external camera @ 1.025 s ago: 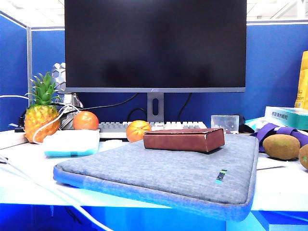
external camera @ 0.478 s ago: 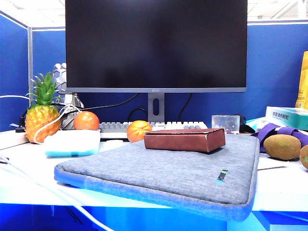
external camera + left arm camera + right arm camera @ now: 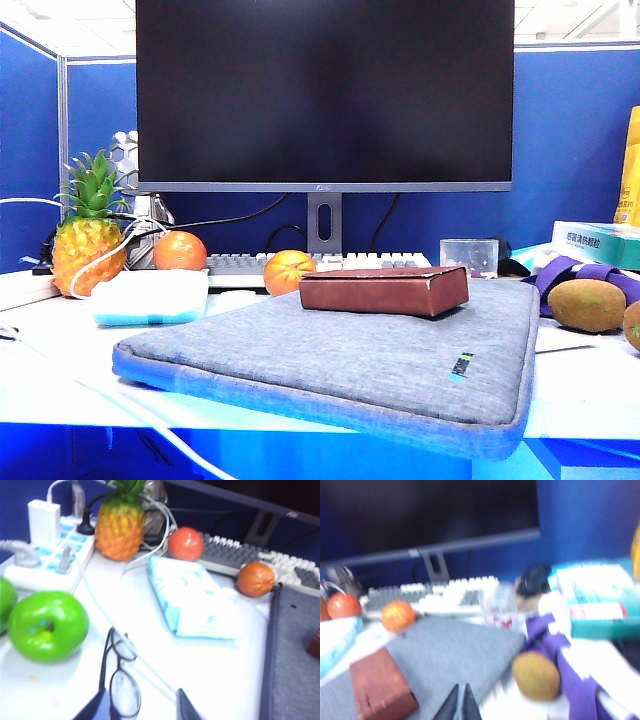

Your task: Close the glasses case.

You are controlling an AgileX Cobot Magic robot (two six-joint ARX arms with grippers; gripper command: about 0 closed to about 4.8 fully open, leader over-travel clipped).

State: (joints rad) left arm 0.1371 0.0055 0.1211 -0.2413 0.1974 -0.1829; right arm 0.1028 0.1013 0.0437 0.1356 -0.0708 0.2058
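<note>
Blue-walled desk, big dark monitor (image 3: 323,92) behind. Glasses case (image 3: 383,290) on grey sleeve (image 3: 340,355), lid down — looks closed, job seemingly finished. Left gripper (image 3: 140,707) partly open, empty, above spectacles (image 3: 121,677). Right gripper (image 3: 460,705) pinched together, holding nothing, hovering near case.

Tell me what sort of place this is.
Most likely an office cubicle desk. A large dark monitor stands over a keyboard, blue partition walls close in the back and sides, and a power strip lies at the desk's edge. The fruit scattered about looks staged.
</note>
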